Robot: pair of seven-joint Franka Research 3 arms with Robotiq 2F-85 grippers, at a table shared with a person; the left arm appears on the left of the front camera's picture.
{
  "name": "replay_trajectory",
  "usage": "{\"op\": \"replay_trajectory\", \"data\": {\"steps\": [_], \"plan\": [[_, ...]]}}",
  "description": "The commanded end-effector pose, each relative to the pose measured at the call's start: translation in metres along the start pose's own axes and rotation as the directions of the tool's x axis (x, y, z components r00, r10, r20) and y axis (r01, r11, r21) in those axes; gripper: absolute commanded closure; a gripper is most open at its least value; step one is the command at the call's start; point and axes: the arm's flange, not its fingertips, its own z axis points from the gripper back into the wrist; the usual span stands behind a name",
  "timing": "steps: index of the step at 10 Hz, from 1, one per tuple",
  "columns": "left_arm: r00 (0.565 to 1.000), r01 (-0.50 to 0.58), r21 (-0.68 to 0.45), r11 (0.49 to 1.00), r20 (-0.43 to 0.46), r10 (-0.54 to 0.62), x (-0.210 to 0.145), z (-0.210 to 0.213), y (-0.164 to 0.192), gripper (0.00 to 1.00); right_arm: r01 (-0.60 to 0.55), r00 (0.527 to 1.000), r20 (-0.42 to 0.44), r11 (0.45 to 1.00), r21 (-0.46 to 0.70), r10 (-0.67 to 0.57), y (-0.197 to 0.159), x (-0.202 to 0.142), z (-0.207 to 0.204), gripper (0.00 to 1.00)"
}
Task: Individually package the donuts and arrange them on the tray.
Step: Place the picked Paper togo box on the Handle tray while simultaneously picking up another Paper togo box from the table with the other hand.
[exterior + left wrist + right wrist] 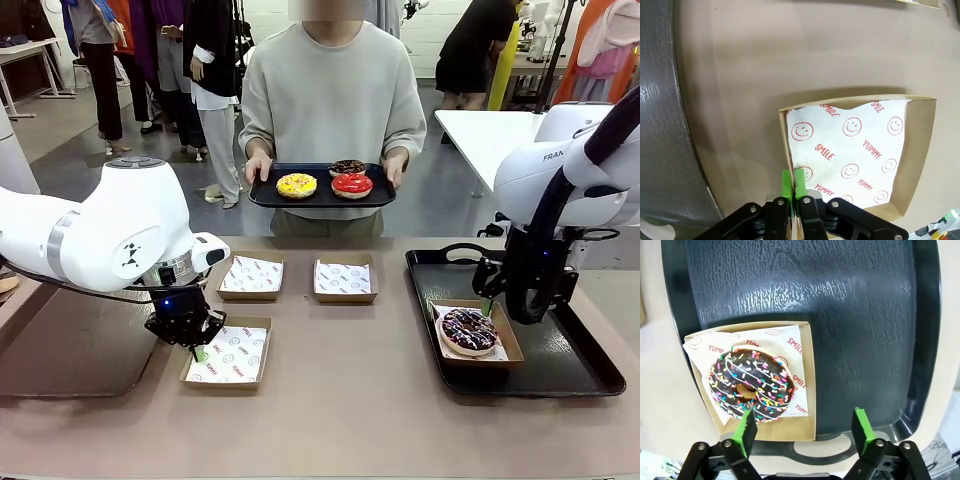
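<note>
Broadly, the table (340,410) spans the front view. A person (335,90) stands at its far side, holding a serving tray (265,196) level at waist height. The left arm (100,235) reaches in low from the left with its wrist turned straight down. The right arm (560,170) curls down over the black tray (585,365) on the table's right side. Two lined boxes (250,277) sit side by side mid-table. Nearer the robot lies the near box (228,355), and the left gripper (792,182) is clamped on its side wall with the pads pressed together. The right gripper (805,427) hangs with its jaws spread wide, holding nothing, just above the sprinkled donut (468,330), which rests in its own carton (510,347) on the black tray. The yellow-iced donut (296,185), red-iced donut (352,184) and chocolate donut (347,167) lie on the serving tray.
</note>
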Motion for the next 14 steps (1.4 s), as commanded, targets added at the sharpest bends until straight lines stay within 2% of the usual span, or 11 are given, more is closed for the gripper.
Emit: {"op": "replay_trajectory", "data": {"steps": [1,4,5,6,7,8,9,11,13,14], "plan": [[1.000,-0.001,0.008,1.000,-0.015,0.001,0.002,0.001,-0.003,1.00,-0.006,1.000,-0.010,0.999,0.038,0.007,-0.004,-0.003,-0.003,0.00],[1.000,-0.002,0.003,1.000,-0.021,0.002,0.002,0.005,-0.003,1.00,-0.010,1.000,-0.004,0.997,0.074,0.010,-0.008,-0.004,0.007,0.00],[0.999,0.005,-0.012,1.000,-0.033,-0.006,0.002,0.015,-0.001,1.00,-0.042,0.997,-0.047,0.974,0.224,0.054,-0.018,-0.008,0.028,0.00],[1.000,-0.006,-0.037,0.999,-0.015,0.006,0.002,0.035,0.004,1.00,-0.084,0.993,-0.041,0.914,0.397,0.110,-0.038,-0.016,0.056,0.00],[1.000,-0.009,-0.027,1.000,0.013,0.009,0.002,0.056,0.007,1.00,-0.106,0.992,-0.004,0.853,0.511,0.126,-0.062,-0.024,0.081,0.00],[0.999,-0.026,-0.027,0.999,0.040,0.027,0.007,0.076,0.008,1.00,-0.065,0.998,0.022,0.766,0.640,0.067,-0.095,-0.032,0.104,0.00],[0.997,-0.028,-0.030,0.999,0.067,0.030,0.011,0.093,0.006,1.00,-0.038,0.999,0.038,0.690,0.723,0.015,-0.125,-0.039,0.116,0.00],[0.993,-0.037,-0.045,0.998,0.110,0.042,0.025,0.126,0.001,1.00,-0.006,0.994,0.065,0.535,0.845,-0.091,-0.183,-0.054,0.120,0.00],[0.990,-0.035,-0.060,0.998,0.138,0.043,0.044,0.154,-0.008,1.00,0.039,0.981,0.049,0.440,0.897,-0.187,-0.225,-0.077,0.094,0.00],[0.989,-0.034,-0.063,0.997,0.143,0.043,0.055,0.163,-0.012,1.00,0.040,0.975,0.055,0.410,0.911,-0.217,-0.240,-0.089,0.079,0.00]]}}
